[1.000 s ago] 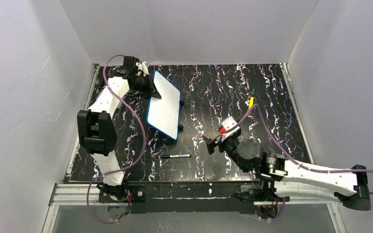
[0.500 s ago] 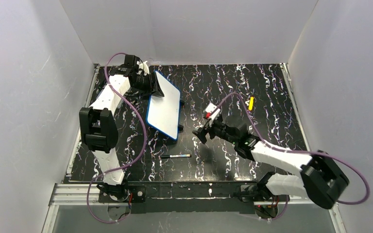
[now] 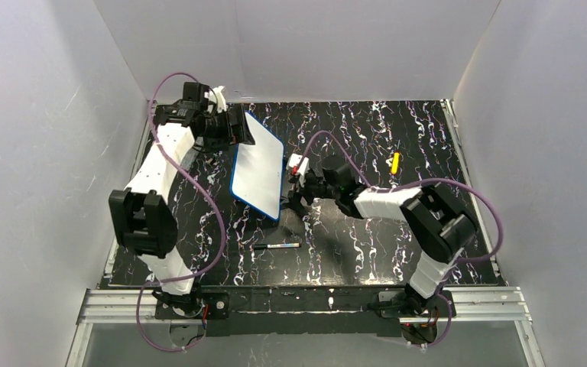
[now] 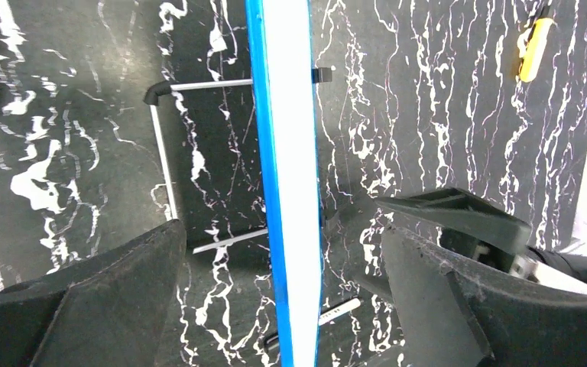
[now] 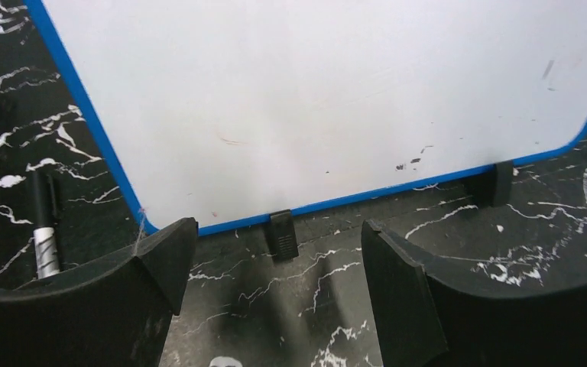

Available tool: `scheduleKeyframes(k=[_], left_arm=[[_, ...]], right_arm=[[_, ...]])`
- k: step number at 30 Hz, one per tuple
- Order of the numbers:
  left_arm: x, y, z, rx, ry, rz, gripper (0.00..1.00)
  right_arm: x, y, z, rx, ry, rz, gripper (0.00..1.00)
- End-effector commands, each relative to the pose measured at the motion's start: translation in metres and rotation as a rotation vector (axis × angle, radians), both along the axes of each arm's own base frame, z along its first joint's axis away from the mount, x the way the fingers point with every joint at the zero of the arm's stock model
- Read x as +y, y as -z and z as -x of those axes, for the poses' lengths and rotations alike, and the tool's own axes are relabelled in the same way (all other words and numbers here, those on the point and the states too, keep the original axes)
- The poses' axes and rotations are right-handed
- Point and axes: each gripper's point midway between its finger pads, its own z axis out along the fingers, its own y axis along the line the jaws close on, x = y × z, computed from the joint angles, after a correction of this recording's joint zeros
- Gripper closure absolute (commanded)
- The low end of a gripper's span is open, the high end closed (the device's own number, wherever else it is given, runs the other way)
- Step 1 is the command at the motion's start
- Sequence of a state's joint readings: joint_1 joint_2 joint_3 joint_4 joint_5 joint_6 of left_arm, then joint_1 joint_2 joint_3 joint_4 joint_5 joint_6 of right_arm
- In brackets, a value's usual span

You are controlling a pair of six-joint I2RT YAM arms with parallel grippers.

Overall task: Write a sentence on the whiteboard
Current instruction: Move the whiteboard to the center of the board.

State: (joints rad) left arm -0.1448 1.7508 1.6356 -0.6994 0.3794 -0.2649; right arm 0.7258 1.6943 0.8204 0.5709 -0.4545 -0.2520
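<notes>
Whiteboard (image 3: 260, 168): stands propped on the left half of the table (image 3: 367, 130). Its long axis runs from the far-left corner toward the near edge, and its face is turned toward the right side.

Left pincer (image 3: 241, 136): at the board's far end. Its fingers are spread, and in the wrist view the blue rim passes edge-on between them. No contact with either finger can be confirmed.

Right pincer (image 3: 296, 197): just beside the board's right-hand long edge, near its near corner. Its fingers are apart with nothing between them, and it points at the lower rim and the small black feet (image 5: 283, 233).

Marker (image 3: 277, 246): lies flat on the table between the board and the near edge, its long axis roughly parallel to that edge.
- It lies to the near-left of the right pincer, just outside that pincer's left finger in the wrist view.
- Judgement: the right arm is much the nearer to it. The fingers would need to straddle the barrel across its length.

Board condition: white face with a blue rim and rounded corners. No sentence is visible, only a few dark specks and a faint smudge near the lower rim. Judgement: the writing has not begun.

A small yellow object (image 3: 395, 162) lies well apart on the right half of the table.
</notes>
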Motion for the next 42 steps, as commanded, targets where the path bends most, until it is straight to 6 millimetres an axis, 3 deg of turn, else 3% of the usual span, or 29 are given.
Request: scheduleKeyframes(k=[1,4,8,9,10,11,15,22,36,39,42], left_arm=[[0.031,-0.05,0.01,-0.185,-0.078,-0.054,0.02],[0.055,-0.08,0.02,-0.308,-0.162,-0.082,0.02],[0.075,-0.101,0.038,-0.449,-0.246,-0.102,0.02],[0.08,-0.128,0.056,-0.547,-0.268,-0.1,0.02],[0.083,-0.109,0.047,-0.507,-0.278,-0.123,0.02],[0.088,-0.104,0.049,-0.51,-0.288,-0.142,0.02],[0.097,-0.101,0.056,-0.533,-0.311,-0.181,0.01],[0.094,-0.098,0.056,-0.522,-0.298,-0.154,0.01],[0.105,-0.092,0.054,-0.522,-0.333,-0.157,0.01],[0.106,-0.09,0.054,-0.52,-0.339,-0.155,0.01],[0.105,-0.089,0.054,-0.518,-0.339,-0.151,0.01]], right_arm=[[0.014,0.009,-0.003,-0.019,-0.094,0.02,0.14],[0.015,0.024,-0.002,0.01,-0.106,0.048,0.13],[0.016,0.043,-0.001,0.046,-0.119,0.075,0.12],[0.017,0.046,-0.003,0.05,-0.118,0.08,0.12],[0.018,0.049,-0.003,0.055,-0.119,0.085,0.12],[0.019,0.052,-0.005,0.058,-0.119,0.091,0.13],[0.023,0.058,-0.011,0.057,-0.117,0.11,0.21],[0.025,0.066,-0.017,0.054,-0.117,0.14,0.26],[0.026,0.062,0.003,0.018,-0.047,0.139,0.75],[0.026,0.059,0.013,0.003,-0.02,0.138,0.94],[0.024,0.057,0.022,0.011,0.019,0.134,0.99]])
